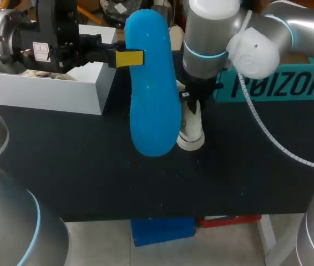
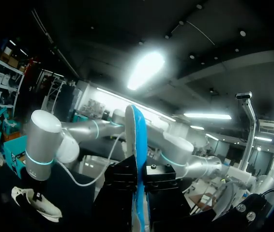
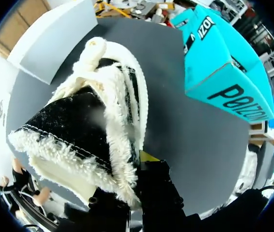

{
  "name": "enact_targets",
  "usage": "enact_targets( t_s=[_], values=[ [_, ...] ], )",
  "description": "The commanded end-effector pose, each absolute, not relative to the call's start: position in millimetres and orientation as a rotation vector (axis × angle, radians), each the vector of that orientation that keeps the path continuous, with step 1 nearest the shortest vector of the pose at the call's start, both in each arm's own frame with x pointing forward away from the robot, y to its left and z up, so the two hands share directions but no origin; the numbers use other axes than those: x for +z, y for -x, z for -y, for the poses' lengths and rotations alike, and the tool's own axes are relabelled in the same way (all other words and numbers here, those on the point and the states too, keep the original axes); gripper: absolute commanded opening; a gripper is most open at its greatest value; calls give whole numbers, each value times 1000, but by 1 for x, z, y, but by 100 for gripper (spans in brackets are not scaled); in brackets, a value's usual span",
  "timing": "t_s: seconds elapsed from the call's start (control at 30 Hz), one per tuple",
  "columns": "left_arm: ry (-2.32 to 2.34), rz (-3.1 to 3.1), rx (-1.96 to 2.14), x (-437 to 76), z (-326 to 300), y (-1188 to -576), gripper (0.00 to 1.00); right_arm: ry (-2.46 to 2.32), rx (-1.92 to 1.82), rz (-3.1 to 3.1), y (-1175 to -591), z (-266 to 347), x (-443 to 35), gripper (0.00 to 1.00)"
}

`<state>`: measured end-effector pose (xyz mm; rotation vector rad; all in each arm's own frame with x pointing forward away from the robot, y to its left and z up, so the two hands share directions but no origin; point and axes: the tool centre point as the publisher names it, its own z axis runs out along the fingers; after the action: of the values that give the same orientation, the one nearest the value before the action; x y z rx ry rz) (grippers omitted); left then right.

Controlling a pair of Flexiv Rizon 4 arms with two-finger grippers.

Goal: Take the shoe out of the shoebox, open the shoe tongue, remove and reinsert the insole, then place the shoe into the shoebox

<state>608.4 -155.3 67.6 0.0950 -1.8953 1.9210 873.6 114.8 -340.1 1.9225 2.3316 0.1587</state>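
Note:
A big blue insole (image 1: 154, 88) hangs above the table, pinched at its edge by my left gripper (image 1: 128, 58), which is shut on it. The left wrist view shows the insole (image 2: 137, 145) edge-on between the fingers of that gripper (image 2: 139, 180). A white fleece-lined shoe (image 1: 191, 134) with black panels stands on the black table just right of the insole. My right gripper (image 1: 193, 103) comes down onto it from above. In the right wrist view this gripper (image 3: 140, 164) is shut on the shoe's (image 3: 93, 121) fleecy collar. The white shoebox (image 1: 51, 91) stands at the back left.
A teal box (image 1: 282, 83) stands at the back right, close behind my right arm. The shoebox (image 3: 54, 38) and the teal box (image 3: 224, 63) flank the shoe in the right wrist view. Dark tabletop (image 1: 90, 166) stretches toward the front edge.

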Motion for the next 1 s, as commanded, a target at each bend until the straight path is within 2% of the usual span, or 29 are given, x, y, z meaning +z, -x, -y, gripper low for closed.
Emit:
enact_targets(
  t_s=[0.03,0.83,0.87,0.9,1.0],
  values=[
    [-98,1899,1919,68,155,-608,0,-2301,255,-1896,-871,-122,-357,0],
    [-98,1899,1919,68,155,-608,0,-2185,102,-2041,-872,-138,-416,0],
    [-98,1899,1919,68,155,-608,0,-2187,102,-2039,-872,-137,-417,35],
    [-98,1899,1919,68,155,-608,0,-2193,100,-2032,-871,-136,-416,100],
    [-98,1899,1919,68,155,-608,0,-2207,124,-2004,-869,-129,-406,100]
  ],
)
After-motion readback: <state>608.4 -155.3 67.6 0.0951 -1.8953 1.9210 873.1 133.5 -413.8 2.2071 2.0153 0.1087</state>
